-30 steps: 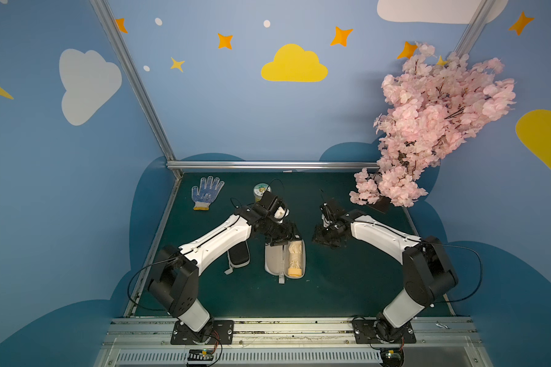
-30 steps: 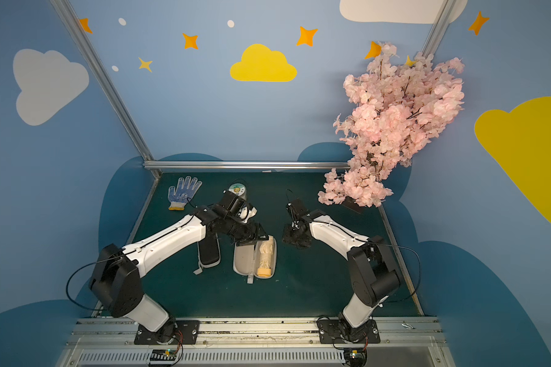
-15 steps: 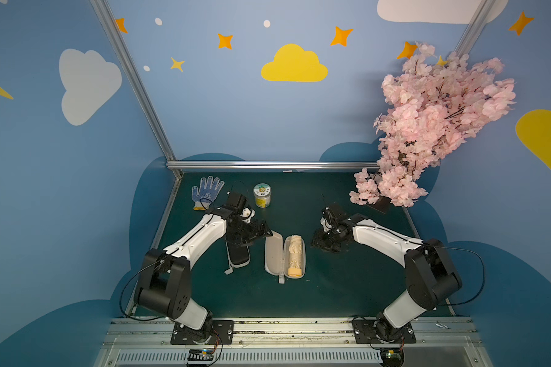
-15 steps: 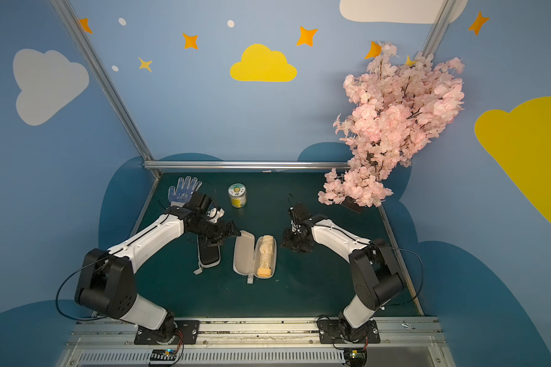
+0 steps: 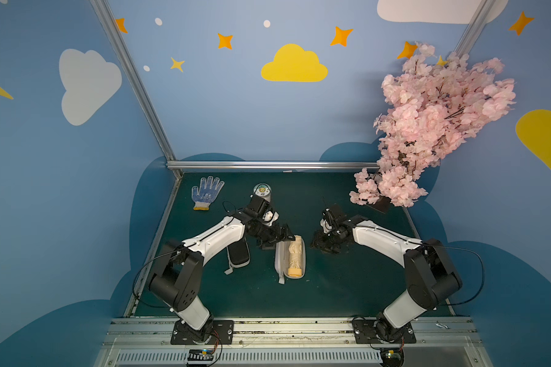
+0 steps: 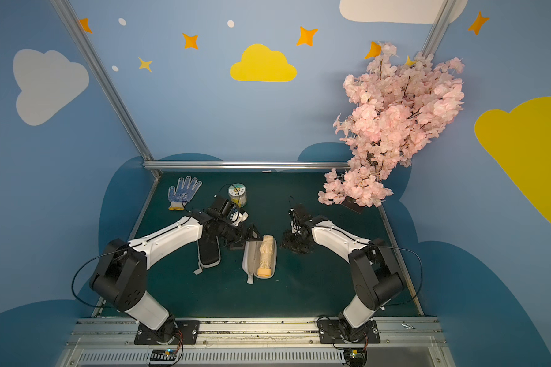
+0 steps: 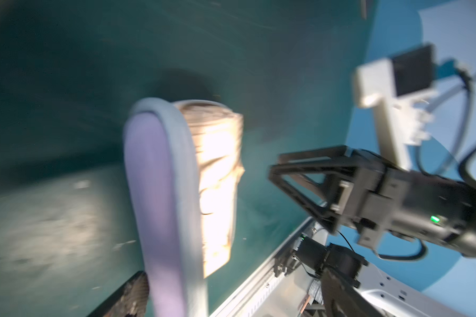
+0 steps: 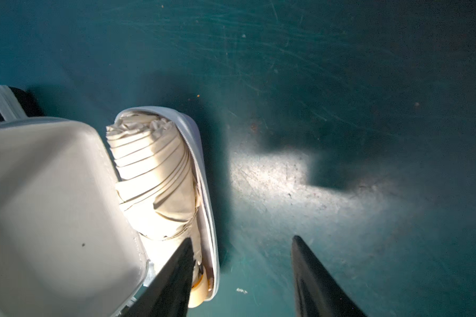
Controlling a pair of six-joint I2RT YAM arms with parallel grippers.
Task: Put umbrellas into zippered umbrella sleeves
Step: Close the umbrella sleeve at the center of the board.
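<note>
Evidently the beige umbrella (image 5: 295, 258) is already bedded in one half of the open lilac case (image 5: 280, 259), which lies mid-tabletop (image 5: 331, 286) with its lid half turned back beside it. So the step in hand, I judge, is shutting and zipping this case. The left end effector (image 5: 275, 239) hangs at the case's far end, jaws spread wide and holding nothing. The right end effector (image 5: 322, 247) sits low just beside the case on the umbrella's side, jaws apart and likewise empty. Next, one of them must fold the lid over the umbrella without snagging fabric, then take the grey pull strap (image 5: 280, 279) at the near end and run the zip round. The black case (image 5: 239, 255) nearby looks shut; its contents cannot be told.
</note>
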